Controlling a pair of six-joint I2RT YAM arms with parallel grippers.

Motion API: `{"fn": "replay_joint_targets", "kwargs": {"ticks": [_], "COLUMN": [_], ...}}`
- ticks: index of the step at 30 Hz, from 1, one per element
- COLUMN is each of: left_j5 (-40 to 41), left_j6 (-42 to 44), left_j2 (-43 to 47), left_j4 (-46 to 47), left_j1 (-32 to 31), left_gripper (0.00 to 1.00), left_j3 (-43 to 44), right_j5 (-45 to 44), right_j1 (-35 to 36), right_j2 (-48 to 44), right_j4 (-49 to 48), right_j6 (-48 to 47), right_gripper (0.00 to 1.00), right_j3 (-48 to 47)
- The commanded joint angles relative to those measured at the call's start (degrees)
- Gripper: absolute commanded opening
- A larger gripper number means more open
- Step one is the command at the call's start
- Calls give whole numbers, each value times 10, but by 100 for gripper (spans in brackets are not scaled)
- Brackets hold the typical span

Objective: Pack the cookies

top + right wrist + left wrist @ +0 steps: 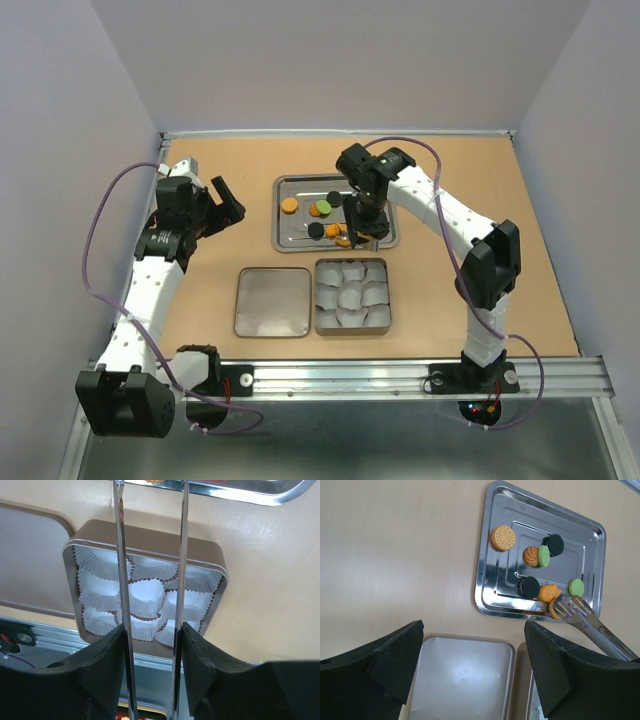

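While we hold both arms over surface [240, 160], steel tray [295, 232] sits at far middle. Open tin [150, 535], lined with white paper cups [145, 597], lies just near of tray, with lid [272, 301] beside it on left. Our left tool [472, 630] hangs spread wide, released, left of tray. Our right tool [152, 630] is clenched on tongs [590, 622], tips at orange cookie by tray's near edge; whether pinched, we cannot tell. Cookies [503, 538], orange, black and green, all lie on tray.

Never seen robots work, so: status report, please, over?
Left claw open, empty. Right claw shut on tongs, tips at orange cookie. Cookies all on tray, paper cups empty. Nothing blocking.
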State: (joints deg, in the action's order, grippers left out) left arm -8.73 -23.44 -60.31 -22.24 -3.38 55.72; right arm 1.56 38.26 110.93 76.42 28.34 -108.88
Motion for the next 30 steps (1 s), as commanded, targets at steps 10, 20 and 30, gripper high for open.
{"fn": "replay_joint_targets", "kwargs": {"ticks": [10,20,30], "left_j5": [8,5,3], "left_j6": [9,9,12], "left_j2": [14,14,9], "left_j4": [3,7,3], "left_j1": [-2,-1,-6], "left_gripper": [93,93,93], "left_j3": [-11,-20,-8], "right_j5": [4,-9,-41], "right_j1": [11,16,16], "right_j2": [2,11,26], "right_j4": [9,14,32], "right_j6": [2,7,2], "right_gripper": [53,47,39], "right_j3": [18,1,-80]}}
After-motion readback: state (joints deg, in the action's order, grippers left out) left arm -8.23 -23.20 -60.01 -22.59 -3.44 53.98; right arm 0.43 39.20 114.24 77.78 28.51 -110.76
